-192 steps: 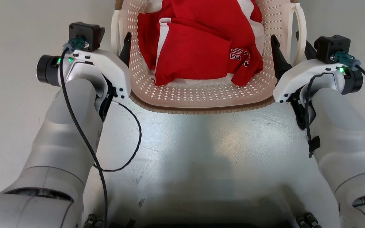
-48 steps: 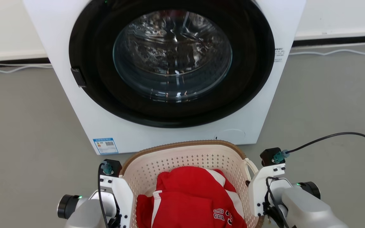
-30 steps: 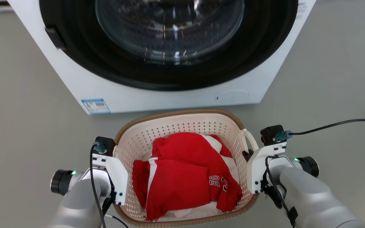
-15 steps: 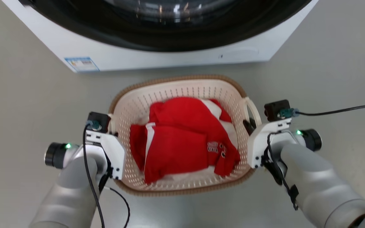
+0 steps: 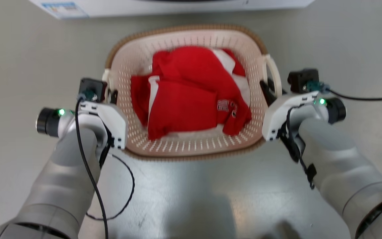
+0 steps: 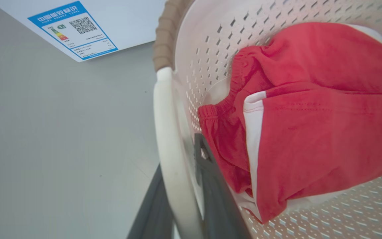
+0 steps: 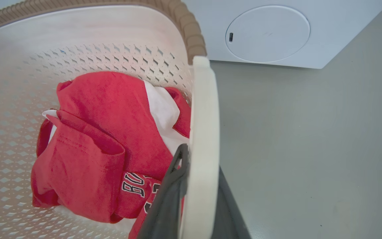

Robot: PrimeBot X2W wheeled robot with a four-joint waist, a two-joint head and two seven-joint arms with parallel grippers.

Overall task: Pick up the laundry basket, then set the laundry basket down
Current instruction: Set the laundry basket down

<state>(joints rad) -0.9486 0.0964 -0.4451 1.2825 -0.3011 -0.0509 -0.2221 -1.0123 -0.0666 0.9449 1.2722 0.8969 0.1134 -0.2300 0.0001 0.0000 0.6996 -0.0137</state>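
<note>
The laundry basket [image 5: 191,147], cream and perforated with a brown rim, sits between my two arms just ahead of my base. Red and white clothing [image 5: 191,93] lies inside it. My left gripper [image 5: 111,95] is shut on the basket's left loop handle [image 6: 167,132], with one dark finger on each side of it. My right gripper [image 5: 270,91] is shut on the right loop handle [image 7: 204,116] in the same way. I cannot tell whether the basket's bottom touches the floor.
The white washer's lower front [image 5: 177,4] runs along the top edge, just beyond the basket, with its blue label [image 6: 73,30] and round panel [image 7: 267,33]. Grey floor [image 5: 343,39] lies on both sides. Shiny grey floor [image 5: 194,199] is below the basket.
The head camera has tilted down, so the washer has slid up to the frame's top edge. Both grippers have closed on the handles, and the basket now shows nearer my base.
</note>
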